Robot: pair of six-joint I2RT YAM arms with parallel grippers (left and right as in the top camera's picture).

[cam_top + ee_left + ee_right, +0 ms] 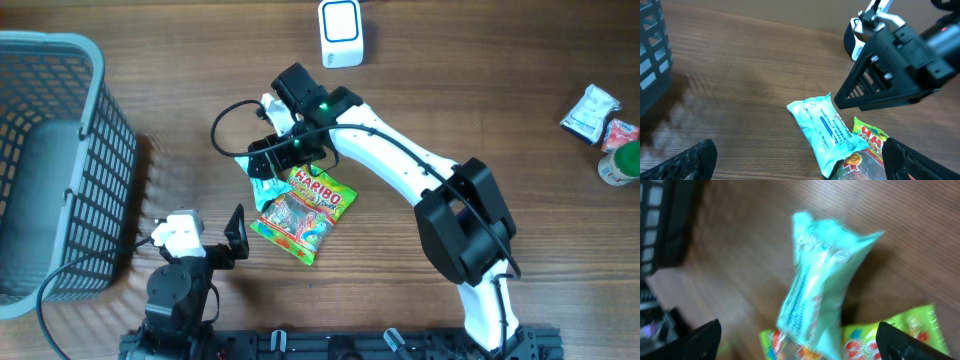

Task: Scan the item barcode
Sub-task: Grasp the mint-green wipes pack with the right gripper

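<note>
A teal wipes pack (264, 186) (826, 131) (815, 290) lies on the table, one end resting on a Haribo gummy bag (305, 210) (869, 142) (900, 330). My right gripper (281, 156) (797, 332) hovers just over the pack, open, its fingers wide on either side without touching it. Seen from the left wrist view, the right gripper (890, 75) hangs above the pack. My left gripper (236, 236) (797, 150) is open and holds nothing, at the front, short of the pack. The white scanner (340, 33) (856, 40) stands at the back. No barcode shows.
A grey mesh basket (60, 150) (650, 50) fills the left side. At the far right edge lie small packets (590, 110) and a green-lidded jar (622, 165). A black cable (228, 125) loops beside the right wrist.
</note>
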